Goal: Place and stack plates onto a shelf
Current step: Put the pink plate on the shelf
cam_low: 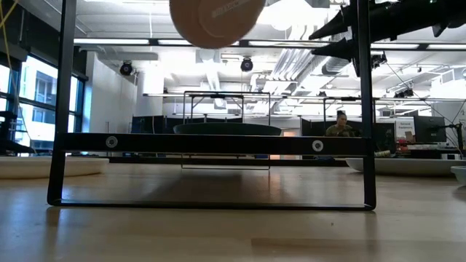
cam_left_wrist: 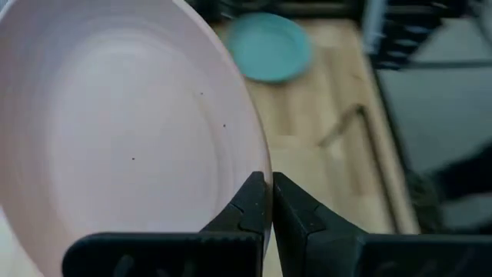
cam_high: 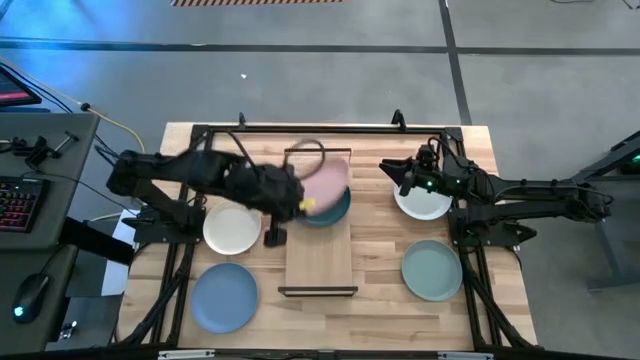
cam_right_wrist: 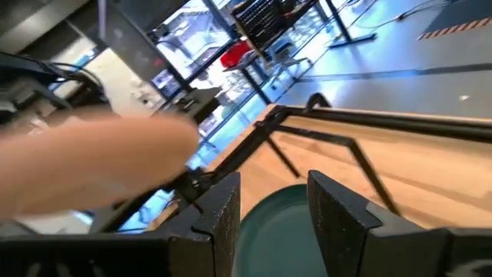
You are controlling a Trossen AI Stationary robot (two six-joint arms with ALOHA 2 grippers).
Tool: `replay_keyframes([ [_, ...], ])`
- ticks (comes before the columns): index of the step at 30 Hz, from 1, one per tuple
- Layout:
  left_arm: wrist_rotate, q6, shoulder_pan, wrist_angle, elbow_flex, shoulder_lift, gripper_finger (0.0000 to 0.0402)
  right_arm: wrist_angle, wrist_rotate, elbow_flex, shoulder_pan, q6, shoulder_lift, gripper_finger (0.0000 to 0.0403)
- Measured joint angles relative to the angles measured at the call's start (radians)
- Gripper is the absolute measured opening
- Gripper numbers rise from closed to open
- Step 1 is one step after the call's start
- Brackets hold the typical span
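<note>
Above the shelf's (cam_high: pixel 320 255) far end, the left gripper's (cam_left_wrist: pixel 270 201) fingers pinch the pink plate's (cam_high: pixel 327 178) rim over the dark teal plate (cam_high: pixel 333 208); the right gripper's (cam_right_wrist: pixel 273 201) fingers stand apart near the counter's far right corner.

My high camera looks straight down on the whole table (cam_high: pixel 380 290), with my left arm on its left and my right arm on its right. My low camera sits at table-top height, close behind the shelf's (cam_low: pixel 218 143) black end frame, facing level into the room. My left wrist camera looks past my left tool (cam_left_wrist: pixel 270 201), very near the pink plate (cam_left_wrist: pixel 115 138). My right wrist camera looks past my right tool (cam_right_wrist: pixel 273 208) toward the dark teal plate (cam_right_wrist: pixel 280 231). The pink plate appears in all four views.
</note>
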Motion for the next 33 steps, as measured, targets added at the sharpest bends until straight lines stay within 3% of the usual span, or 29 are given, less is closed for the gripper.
replay_keyframes([
  [4, 0.116, -0.025, -0.048, 0.004, 0.0, 0.036, 0.0, 0.031, -0.08, 0.0, 0.001, 0.078, 0.0, 0.0134],
  [10, 0.153, 0.038, -0.126, 0.01, 0.0, 0.08, 0.0, 0.046, -0.162, 0.0, 0.049, 0.192, 0.0, 0.0134],
  [15, 0.143, 0.098, -0.183, 0.011, 0.0, 0.134, 0.0, 0.04, -0.155, 0.0, 0.109, 0.239, 0.0, 0.0134],
  [20, 0.067, 0.143, -0.213, 0.011, 0.0, 0.198, 0.0, 0.035, -0.11, 0.0, 0.153, 0.289, 0.0, 0.0134],
  [33, 0.089, 0.125, -0.198, -0.005, -0.002, 0.325, 0.0, 0.027, -0.065, 0.0, 0.215, 0.258, 0.0, 0.0134],
])
